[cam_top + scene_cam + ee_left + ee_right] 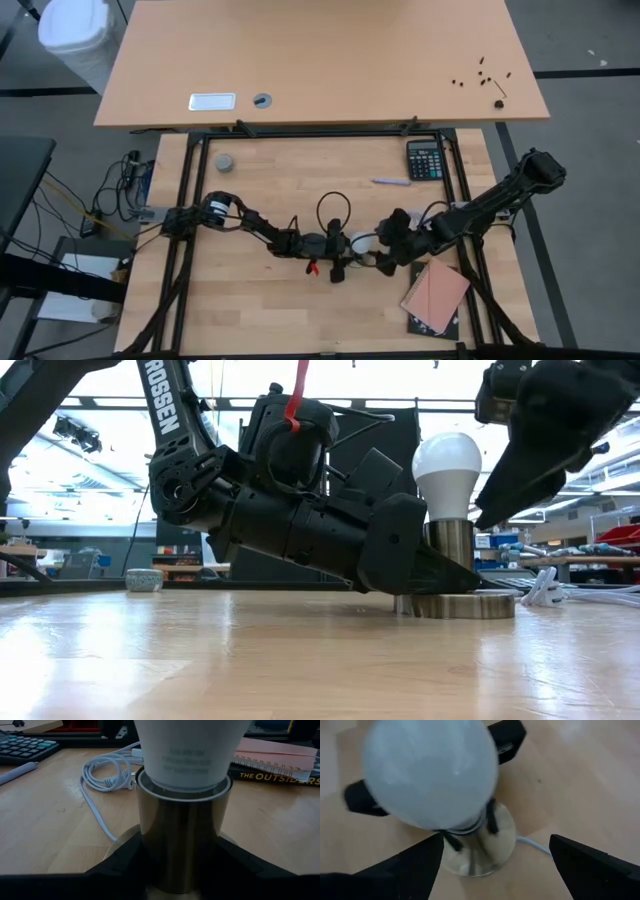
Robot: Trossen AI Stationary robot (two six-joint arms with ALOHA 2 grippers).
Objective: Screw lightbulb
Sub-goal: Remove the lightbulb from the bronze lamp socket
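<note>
Two dark fingers (125, 857) of the left gripper (180, 865) stand partly open, one on each side of the silvery socket tube (181, 835), pressed against its lower wall and holding it where it rises from the round disc base (455, 604). One lightbulb (447, 470) sits upright in the mouth of that tube, its white neck filling the opening and its grey screw end hidden inside, so how far it is threaded cannot be told. Above it, the right gripper (492, 852) hangs with its two fingers spread wide off to one side of the bulb's dome and closed on nothing; the wrist view shows a clear gap between the right-hand fingertip and the glass. Bulb and base stand near the middle of the wooden table (240, 300), between the two arms. One white cord (102, 780) trails from the base in loose loops across the wood. Farther out, on the right arm's side, lie one calculator (424, 159), one pen (391, 181), and one pink spiral notebook (436, 294) stacked on a dark book. One small grey round cap (225, 162) sits alone near the table's far left corner.
</note>
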